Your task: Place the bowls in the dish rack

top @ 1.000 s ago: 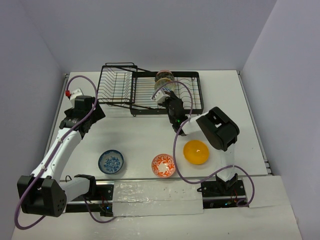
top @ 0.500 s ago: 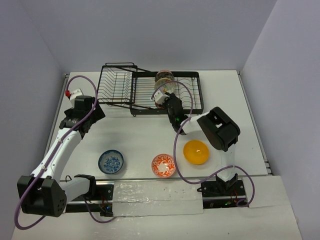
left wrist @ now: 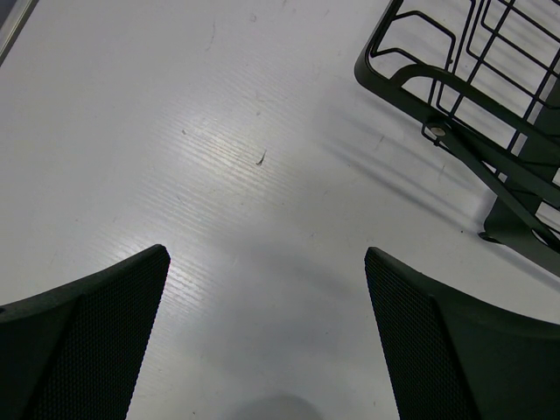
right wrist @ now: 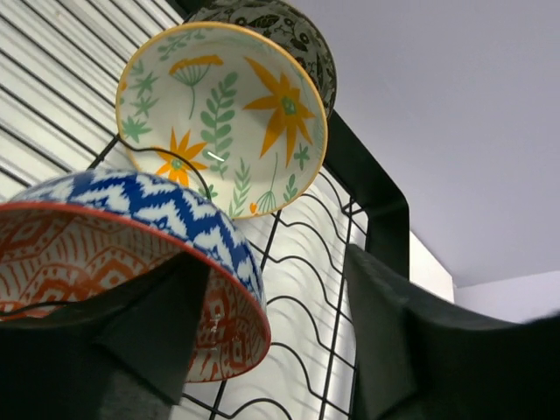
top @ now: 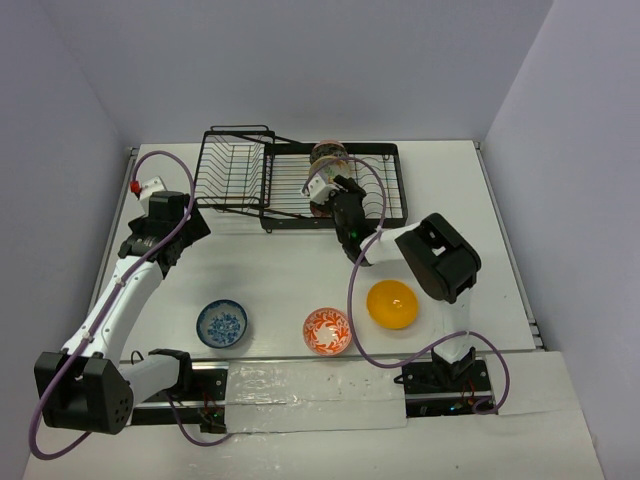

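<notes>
Top view: your right gripper (top: pixel 322 190) sits over the dish rack (top: pixel 385 215), by the far edge of the table (top: pixel 270 270). Left wrist: left gripper (left wrist: pixel 262 262) gapes wide, nothing in it. Right wrist: jaws apart, blue-and-red bowl (right wrist: pixel 131 219) against one finger, clear of the other.

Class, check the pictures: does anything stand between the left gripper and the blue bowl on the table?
Nothing visible does. Only bare table lies between the open left gripper and the blue bowl.
</notes>
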Controlling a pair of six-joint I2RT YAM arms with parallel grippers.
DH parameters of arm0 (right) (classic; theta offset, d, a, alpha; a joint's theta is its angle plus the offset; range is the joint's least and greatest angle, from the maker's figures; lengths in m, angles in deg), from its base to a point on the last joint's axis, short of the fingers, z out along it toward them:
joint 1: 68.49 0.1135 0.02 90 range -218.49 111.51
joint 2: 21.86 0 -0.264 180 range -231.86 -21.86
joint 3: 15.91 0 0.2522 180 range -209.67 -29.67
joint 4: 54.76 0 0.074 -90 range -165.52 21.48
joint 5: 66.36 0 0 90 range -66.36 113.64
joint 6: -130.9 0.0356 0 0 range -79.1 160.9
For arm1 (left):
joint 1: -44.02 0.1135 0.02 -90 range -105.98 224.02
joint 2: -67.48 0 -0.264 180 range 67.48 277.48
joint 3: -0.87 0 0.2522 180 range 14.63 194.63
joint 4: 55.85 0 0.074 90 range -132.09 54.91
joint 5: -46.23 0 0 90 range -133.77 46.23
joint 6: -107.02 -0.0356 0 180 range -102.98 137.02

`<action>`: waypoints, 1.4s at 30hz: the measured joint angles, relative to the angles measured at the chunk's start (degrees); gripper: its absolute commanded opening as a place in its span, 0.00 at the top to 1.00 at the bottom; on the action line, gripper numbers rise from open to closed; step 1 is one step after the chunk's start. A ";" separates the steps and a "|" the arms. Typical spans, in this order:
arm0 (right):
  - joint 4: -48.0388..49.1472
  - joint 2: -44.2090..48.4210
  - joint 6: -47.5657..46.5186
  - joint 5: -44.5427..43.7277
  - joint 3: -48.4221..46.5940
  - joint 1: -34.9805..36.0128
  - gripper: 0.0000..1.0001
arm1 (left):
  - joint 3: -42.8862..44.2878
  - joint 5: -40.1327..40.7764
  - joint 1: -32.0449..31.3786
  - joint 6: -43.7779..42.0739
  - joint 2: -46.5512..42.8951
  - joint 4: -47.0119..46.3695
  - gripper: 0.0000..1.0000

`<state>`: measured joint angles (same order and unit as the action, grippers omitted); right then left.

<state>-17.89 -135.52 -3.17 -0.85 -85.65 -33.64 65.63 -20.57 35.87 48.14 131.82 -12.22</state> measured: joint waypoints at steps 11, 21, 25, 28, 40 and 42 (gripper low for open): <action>-3.02 1.16 0.76 -0.07 -0.96 -0.46 0.19 | 0.00 -0.02 0.24 0.00 0.00 -0.02 0.01; -11.54 5.33 2.71 0.17 -1.38 -0.76 0.05 | 0.00 -0.02 0.57 -0.02 -0.02 -0.02 0.01; -15.06 7.37 4.35 0.50 -2.32 -0.76 0.00 | 0.00 -0.04 0.57 -0.02 -0.15 -0.04 0.01; -17.88 8.02 5.75 1.05 -3.56 -0.76 0.00 | 0.00 -0.13 0.57 -0.02 -0.44 -0.04 0.01; -34.23 11.61 11.50 4.24 -7.15 -0.76 0.00 | 0.00 -0.37 0.57 -0.02 -1.81 -0.04 0.01; -36.63 12.72 12.87 4.72 -7.28 -0.76 0.00 | 0.00 -0.37 0.57 -0.02 -1.95 -0.07 0.01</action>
<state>-54.52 -122.80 9.70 3.87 -92.93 -34.41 65.63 -20.94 36.44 48.12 129.87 -12.28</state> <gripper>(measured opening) 0.997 0.993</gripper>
